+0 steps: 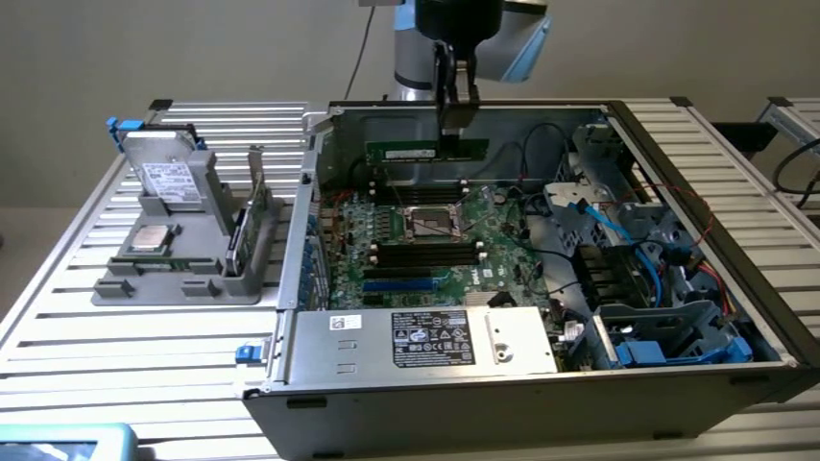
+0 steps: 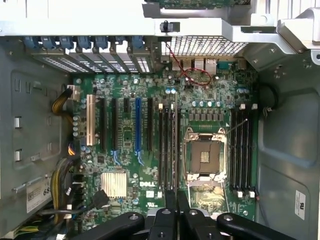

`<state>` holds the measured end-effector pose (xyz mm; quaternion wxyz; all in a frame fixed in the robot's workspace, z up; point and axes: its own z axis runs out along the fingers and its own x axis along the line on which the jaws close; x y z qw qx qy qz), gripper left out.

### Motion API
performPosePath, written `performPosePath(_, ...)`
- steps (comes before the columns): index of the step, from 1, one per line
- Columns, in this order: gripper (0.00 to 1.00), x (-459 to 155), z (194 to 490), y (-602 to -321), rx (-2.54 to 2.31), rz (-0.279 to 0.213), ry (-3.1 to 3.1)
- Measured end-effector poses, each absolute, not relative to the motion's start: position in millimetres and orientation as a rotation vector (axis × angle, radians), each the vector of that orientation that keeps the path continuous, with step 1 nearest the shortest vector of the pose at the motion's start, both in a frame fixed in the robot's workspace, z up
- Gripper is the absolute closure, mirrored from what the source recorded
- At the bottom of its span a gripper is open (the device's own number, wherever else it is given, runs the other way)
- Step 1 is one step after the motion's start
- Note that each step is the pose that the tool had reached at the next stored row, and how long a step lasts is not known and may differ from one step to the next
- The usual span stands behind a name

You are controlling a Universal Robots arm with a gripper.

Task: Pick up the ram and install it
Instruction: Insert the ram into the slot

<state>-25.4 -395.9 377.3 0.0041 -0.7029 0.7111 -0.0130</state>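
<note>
The ram [image 1: 417,151] is gripped by its upper edge in the tool [image 1: 458,140], the jaws closed narrowly on it. It is suspended level well above the motherboard [image 1: 436,240], over the open computer case [image 1: 539,394].

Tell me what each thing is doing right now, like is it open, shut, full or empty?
ram, held up by the gripper above the motherboard, not in a slot.
gripper, shut on the ram.
computer case, open, side cover off.
CPU socket, empty.
memory slots, empty.
</note>
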Motion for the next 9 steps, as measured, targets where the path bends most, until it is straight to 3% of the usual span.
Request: performPosePath(9, 0.87, -25.3, 370.2, -392.8, -2.200, -0.072, 2.258)
